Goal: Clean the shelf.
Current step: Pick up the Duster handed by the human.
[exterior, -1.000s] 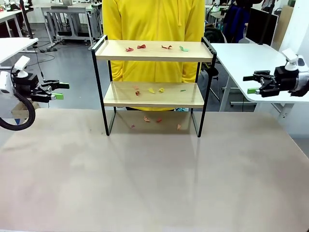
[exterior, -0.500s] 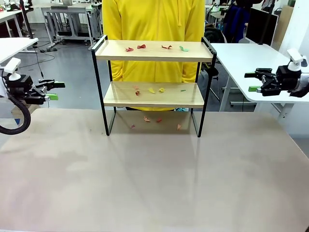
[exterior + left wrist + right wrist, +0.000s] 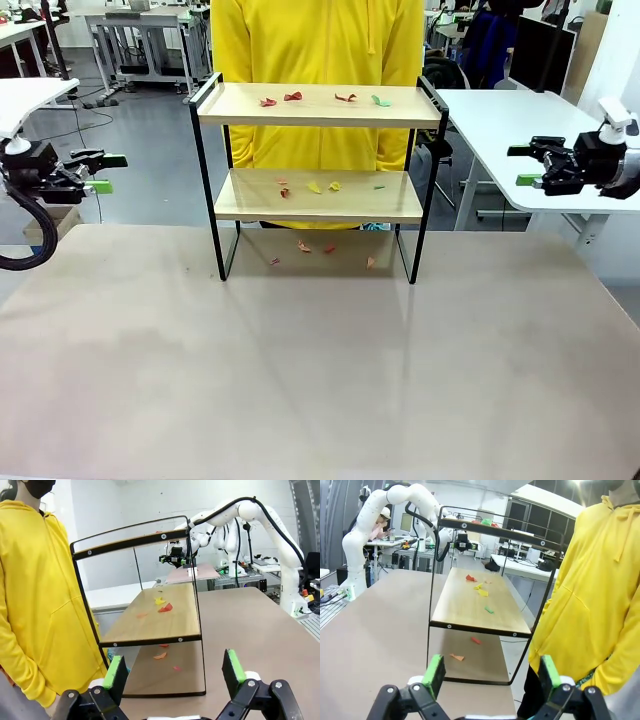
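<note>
Green-padded, the left claw (image 3: 108, 172) and right claw (image 3: 522, 166) both gape wide. Well apart between them, on the table (image 3: 320, 380), stands the shelf (image 3: 400, 208), likely light, stiff and tippy (grip a side rail (image 3: 204, 89)). Its paper scraps (image 3: 292, 97) look flimsy.

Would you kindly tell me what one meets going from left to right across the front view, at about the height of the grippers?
left gripper, open → shelf, standing at the far middle of the table → right gripper, open
</note>
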Tool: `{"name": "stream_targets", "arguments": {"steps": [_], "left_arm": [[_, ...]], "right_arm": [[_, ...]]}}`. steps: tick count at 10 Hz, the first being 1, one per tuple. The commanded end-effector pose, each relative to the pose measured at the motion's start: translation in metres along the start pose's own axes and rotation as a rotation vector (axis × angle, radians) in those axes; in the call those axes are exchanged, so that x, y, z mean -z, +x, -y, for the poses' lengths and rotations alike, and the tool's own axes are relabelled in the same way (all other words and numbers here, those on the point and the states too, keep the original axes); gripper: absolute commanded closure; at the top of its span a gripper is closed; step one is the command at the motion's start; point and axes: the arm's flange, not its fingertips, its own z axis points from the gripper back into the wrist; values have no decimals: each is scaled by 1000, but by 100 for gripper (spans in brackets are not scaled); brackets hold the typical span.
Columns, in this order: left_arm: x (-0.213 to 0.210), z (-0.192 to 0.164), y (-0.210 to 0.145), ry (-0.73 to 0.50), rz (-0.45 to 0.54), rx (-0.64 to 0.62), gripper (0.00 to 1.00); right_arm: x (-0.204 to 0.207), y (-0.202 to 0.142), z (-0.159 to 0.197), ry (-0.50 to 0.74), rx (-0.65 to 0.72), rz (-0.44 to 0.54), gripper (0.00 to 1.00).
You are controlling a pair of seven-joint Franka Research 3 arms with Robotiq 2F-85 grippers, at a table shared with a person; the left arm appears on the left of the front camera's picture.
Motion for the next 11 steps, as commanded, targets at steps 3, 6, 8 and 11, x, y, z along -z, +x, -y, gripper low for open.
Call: {"name": "stream_targets", "arguments": {"steps": [3, 6, 8, 11], "left_arm": [[0, -1, -1, -1, -4, 3, 0], [0, -1, -1, -1, -4, 3, 0], [0, -1, -1, -1, -4, 3, 0], [0, -1, -1, -1, -4, 3, 0]], "right_arm": [[0, 0, 0, 0, 0, 0, 0], [0, 0, 0, 0, 0, 0, 0], [0, 0, 0, 0, 0, 0, 0], [0, 0, 0, 0, 0, 0, 0]]}}
